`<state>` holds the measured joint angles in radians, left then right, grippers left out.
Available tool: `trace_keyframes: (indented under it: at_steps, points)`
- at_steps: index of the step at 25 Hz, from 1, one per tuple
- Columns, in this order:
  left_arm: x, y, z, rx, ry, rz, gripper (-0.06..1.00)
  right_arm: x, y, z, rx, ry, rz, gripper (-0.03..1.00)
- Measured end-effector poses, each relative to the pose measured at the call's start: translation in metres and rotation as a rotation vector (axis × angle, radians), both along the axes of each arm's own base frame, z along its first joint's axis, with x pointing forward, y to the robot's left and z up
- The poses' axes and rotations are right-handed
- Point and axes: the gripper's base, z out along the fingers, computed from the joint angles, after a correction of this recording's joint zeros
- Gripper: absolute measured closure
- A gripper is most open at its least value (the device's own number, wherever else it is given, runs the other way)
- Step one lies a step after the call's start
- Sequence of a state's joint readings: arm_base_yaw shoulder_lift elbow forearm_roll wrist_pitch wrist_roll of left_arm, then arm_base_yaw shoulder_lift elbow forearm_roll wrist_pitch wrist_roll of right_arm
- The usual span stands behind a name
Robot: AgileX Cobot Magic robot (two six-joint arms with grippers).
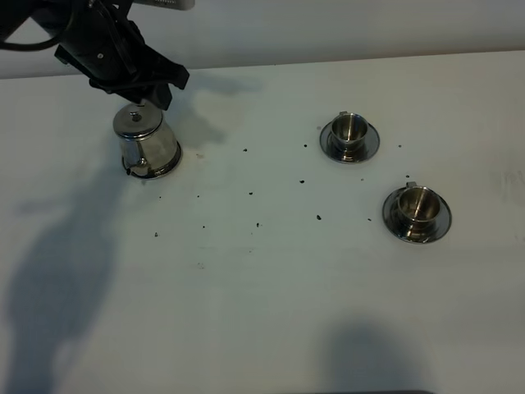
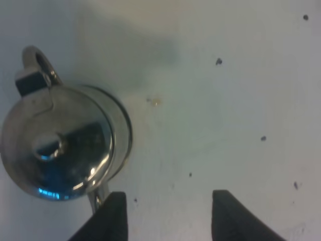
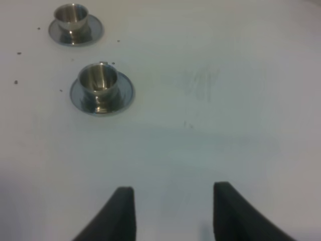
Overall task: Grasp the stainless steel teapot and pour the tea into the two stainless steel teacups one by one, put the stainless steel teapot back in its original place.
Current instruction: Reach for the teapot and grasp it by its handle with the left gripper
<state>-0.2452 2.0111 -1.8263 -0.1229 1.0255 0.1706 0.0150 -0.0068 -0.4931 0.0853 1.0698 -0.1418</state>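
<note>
On a speckled white bench (image 1: 271, 320), the stainless steel teapot (image 1: 146, 146) stands far left, the left hand (image 2: 169, 196) hovering beside it, jaws apart for a likely grasp, while the right hand (image 3: 173, 191) hangs empty, jaws also apart.

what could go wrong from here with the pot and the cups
1. The left gripper is open beside the pot, not around it. Its fingers are still higher than the pot, so coming down slightly off could knock or tip it.
2. The far cup and the near cup are small and stand well across the table from the pot. Tea could spill on the way or miss them when poured.
</note>
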Motion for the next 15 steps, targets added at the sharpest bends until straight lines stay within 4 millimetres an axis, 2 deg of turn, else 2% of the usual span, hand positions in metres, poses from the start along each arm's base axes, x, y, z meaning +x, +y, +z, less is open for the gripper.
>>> trace_keyframes:
  at_steps: [8,15]
  points:
    - [0.025,-0.011,-0.003,-0.002,0.073,0.033,0.49,0.0,0.0,0.0,0.002,0.0,0.001,0.61]
    - [0.047,-0.016,-0.001,-0.013,0.007,0.111,0.48,0.0,0.0,0.0,0.004,0.0,0.0,0.63]
